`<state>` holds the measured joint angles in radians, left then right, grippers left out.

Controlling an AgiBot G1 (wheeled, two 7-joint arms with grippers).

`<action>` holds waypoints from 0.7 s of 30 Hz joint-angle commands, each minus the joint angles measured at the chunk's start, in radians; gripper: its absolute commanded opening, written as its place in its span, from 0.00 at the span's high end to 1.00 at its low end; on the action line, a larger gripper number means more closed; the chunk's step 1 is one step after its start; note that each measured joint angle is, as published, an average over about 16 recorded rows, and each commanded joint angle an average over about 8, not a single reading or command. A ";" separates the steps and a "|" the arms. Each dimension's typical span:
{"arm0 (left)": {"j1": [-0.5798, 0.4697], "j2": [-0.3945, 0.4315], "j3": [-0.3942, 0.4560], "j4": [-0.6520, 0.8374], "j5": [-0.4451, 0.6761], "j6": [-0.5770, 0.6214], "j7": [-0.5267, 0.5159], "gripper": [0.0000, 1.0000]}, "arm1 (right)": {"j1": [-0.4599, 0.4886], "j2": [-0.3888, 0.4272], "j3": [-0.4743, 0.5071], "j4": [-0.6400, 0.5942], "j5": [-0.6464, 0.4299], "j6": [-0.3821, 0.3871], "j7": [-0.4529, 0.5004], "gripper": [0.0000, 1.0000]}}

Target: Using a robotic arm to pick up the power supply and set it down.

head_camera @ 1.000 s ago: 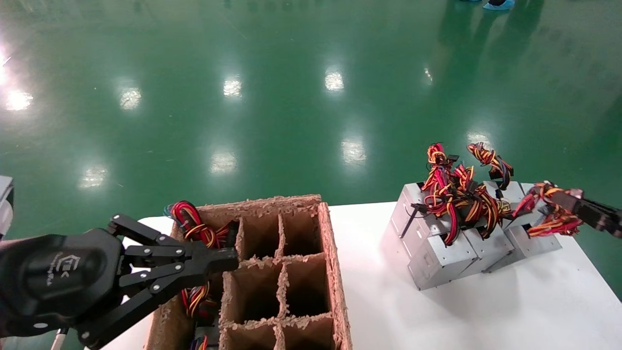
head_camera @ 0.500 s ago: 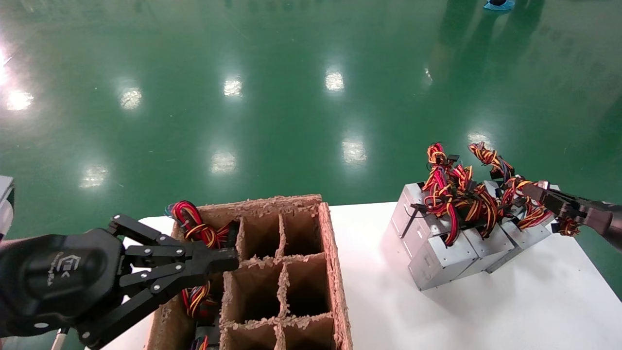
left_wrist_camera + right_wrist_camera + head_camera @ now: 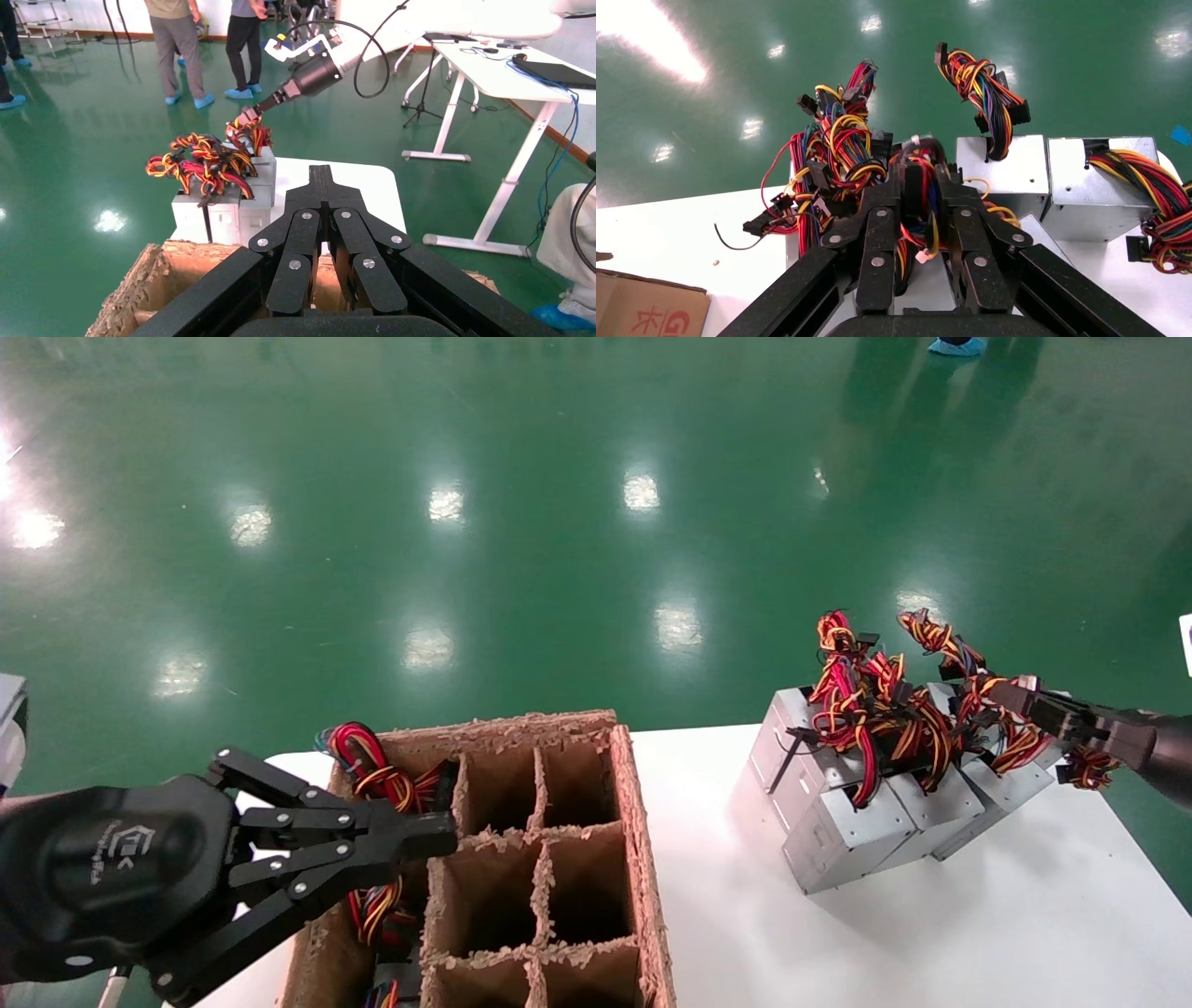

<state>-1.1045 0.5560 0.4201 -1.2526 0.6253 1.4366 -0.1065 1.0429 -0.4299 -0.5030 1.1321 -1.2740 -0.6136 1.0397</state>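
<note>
Hovering at the far left, the left gripper (image 3: 438,836) is pressed together and empty over the brown divider box (image 3: 559,859), well apart from the work. Further right, the power supply (image 3: 1001,784) stands in a cluster of silver boxes near the right end of the white table (image 3: 726,933), its wire bundle (image 3: 916,186) pointing up. The right gripper (image 3: 1010,696) (clearly the farther one) comes from the right side, its fingers (image 3: 954,193) closed around this bundle. The next move is probably a release. Around the table is glossy green floor (image 3: 559,477).
</note>
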 commanded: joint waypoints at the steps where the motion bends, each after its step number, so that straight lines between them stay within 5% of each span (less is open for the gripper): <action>1: 0.000 0.000 0.000 0.000 0.000 0.000 0.000 1.00 | 0.008 0.000 -0.001 0.000 -0.004 -0.004 0.005 0.00; 21: 0.000 0.000 0.000 0.000 0.000 0.000 0.000 1.00 | 0.045 -0.027 0.048 0.053 0.042 0.024 -0.039 0.00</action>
<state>-1.1045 0.5560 0.4202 -1.2526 0.6253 1.4366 -0.1065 1.0863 -0.4579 -0.4537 1.1830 -1.2267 -0.6002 0.9909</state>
